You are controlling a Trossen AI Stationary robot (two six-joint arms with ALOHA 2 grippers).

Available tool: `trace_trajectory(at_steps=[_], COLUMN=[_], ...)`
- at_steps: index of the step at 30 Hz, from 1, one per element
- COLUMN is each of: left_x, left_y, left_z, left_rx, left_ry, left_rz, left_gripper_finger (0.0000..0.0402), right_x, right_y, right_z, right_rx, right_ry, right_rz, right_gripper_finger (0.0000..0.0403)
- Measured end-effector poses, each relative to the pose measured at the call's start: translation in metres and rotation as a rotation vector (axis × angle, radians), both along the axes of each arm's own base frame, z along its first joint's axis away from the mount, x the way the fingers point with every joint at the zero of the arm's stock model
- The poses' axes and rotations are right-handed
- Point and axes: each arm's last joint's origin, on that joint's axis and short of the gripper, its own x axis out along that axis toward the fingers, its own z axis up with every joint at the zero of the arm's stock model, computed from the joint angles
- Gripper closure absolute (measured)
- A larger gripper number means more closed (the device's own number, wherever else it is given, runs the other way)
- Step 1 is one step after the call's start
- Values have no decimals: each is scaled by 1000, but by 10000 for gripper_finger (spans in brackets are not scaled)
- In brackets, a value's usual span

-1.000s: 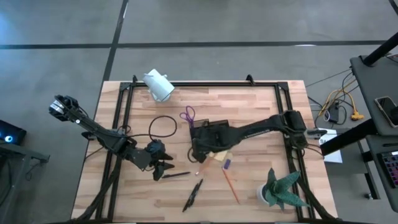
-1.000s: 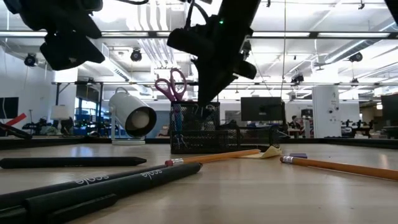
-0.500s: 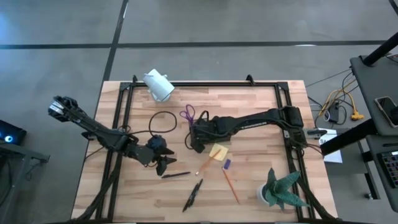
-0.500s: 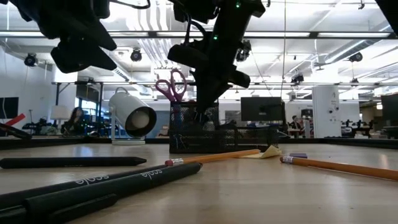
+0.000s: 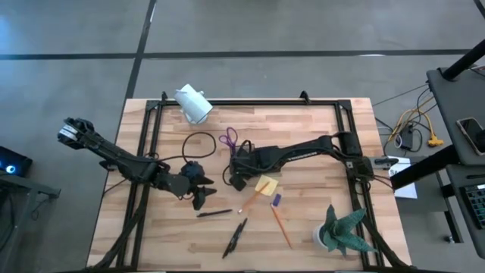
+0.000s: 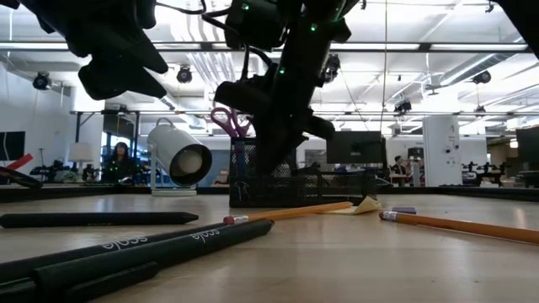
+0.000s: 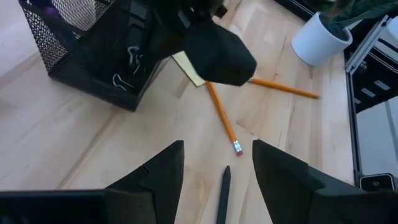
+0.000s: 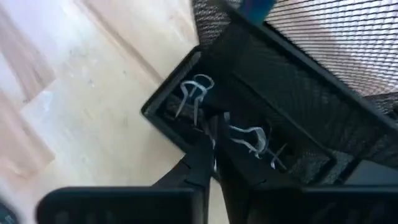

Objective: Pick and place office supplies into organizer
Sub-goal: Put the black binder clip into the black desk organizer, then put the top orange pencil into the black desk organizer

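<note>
The right gripper (image 8: 211, 163) has its fingers pressed together, tips down inside the low front tray of the organizer (image 8: 292, 99) — among silvery binder clips (image 8: 198, 93) lying there; whether it pinches one cannot be told. In the high view this gripper (image 5: 236, 171) sits at the middle of the table (image 5: 318, 129), over the black mesh organizer (image 5: 242, 157), with the purple-handled scissors (image 5: 229, 139) standing in the far compartment. The left gripper (image 7: 217, 165) holds its fingers spread and empty above bare wood, near the eraser end of an orange pencil (image 7: 222, 119) and the tip of a black pen (image 7: 222, 199). Seen from above, the left gripper (image 5: 198, 196) hovers just left of the organizer. A yellow sticky-note pad (image 5: 264, 185) lies right beside the organizer, a small purple piece (image 5: 276, 200) near it, a second pencil (image 5: 281, 226) and another pen (image 5: 236, 236) nearer the front edge — and a potted plant (image 5: 342, 230) stands at the near right corner.
</note>
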Motion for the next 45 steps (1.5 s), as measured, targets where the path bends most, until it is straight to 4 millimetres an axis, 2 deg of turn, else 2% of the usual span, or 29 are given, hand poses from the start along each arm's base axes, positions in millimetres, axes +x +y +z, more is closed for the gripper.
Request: trace_trajectory(at_steps=[7, 10, 13, 17, 22, 26, 27, 29, 32, 35, 38, 41, 43, 45], left_x=[0, 0, -1, -1, -1, -1, -1, -1, -1, -1, -1, -1, -1, -1], left_y=[0, 0, 0, 0, 0, 0, 0, 0, 0, 0, 0, 0, 0, 0], left_z=[-1, -1, -1, -1, -2, -2, -2, -2, -2, -2, -3, -3, -3, -3], left_rx=[-1, -1, 1, 2, 0, -1, -3, -7, -12, -13, -12, -15, -17, -17], left_ry=[6, 6, 11, 12, 14, 14, 14, 16, 17, 15, 19, 19, 20, 20], left_rz=[-4, -4, -4, -3, -6, -6, -7, -5, -9, -9, -10, -13, -15, -16], left_gripper_finger=[228, 228, 228, 228, 228, 228, 228, 228, 228, 228, 228, 228, 228, 228], right_x=[4, 7, 9, 3, -12, -20, -21, -24, -33, -42, -47, -50, -51, -53], right_y=[3, 9, 24, 55, 93, 113, 114, 109, 89, 75, 70, 66, 63, 62], right_z=[8, 18, 33, 49, 41, 29, 26, 22, 16, 4, -3, -9, -7, 3], right_rx=[-1, -21, -98, -229, -206, -217, -222, -232, -211, -165, -63, -15, -13, -34], right_ry=[-27, -43, -38, 26, 109, 121, 131, 190, 320, 411, 423, 427, 406, 352], right_rz=[-8, 57, 263, 639, 1035, 1167, 1158, 1027, 791, 703, 683, 587, 526, 444], right_gripper_finger=[309, 273, 246, 227, 223, 227, 228, 232, 242, 263, 295, 334, 360, 384])
